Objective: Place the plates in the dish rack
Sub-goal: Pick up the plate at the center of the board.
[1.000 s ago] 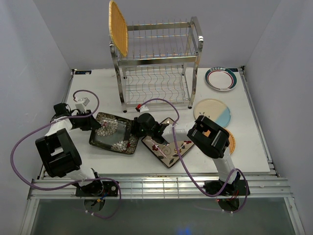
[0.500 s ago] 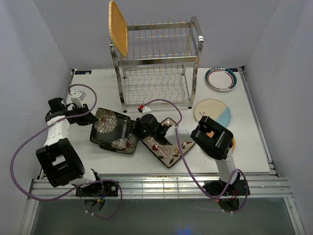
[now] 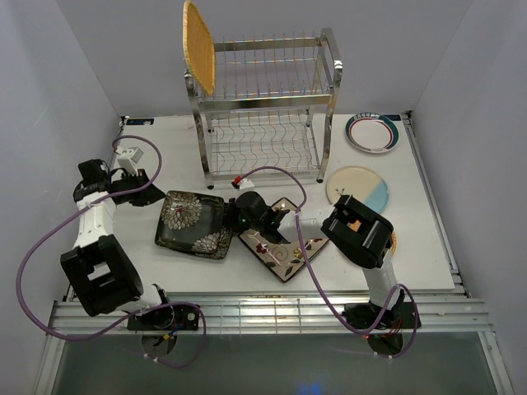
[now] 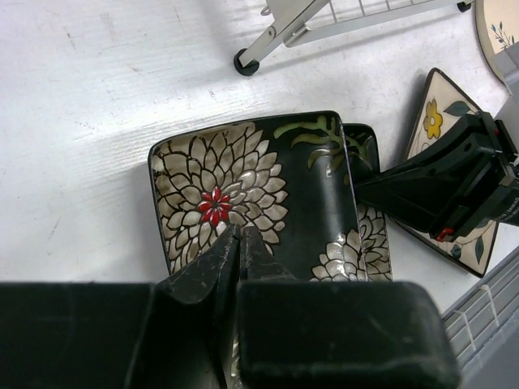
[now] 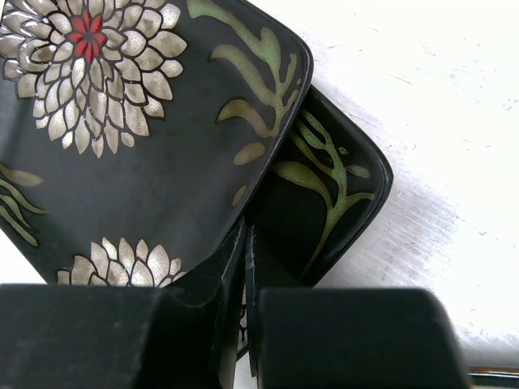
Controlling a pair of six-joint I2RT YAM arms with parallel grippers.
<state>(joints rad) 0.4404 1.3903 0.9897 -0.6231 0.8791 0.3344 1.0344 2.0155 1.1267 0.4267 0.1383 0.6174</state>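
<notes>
two black flowered plates (image 5: 122, 138) are lying stacked askew on the table (image 3: 165, 144), in front of the dish rack (image 3: 263, 107), which is holding one woven plate (image 3: 199, 45) upright. the right gripper (image 5: 245, 239) is pressing its fingers together at the upper plate's edge; the left gripper (image 4: 237, 243) is hovering over that plate, fingers nearly touching
</notes>
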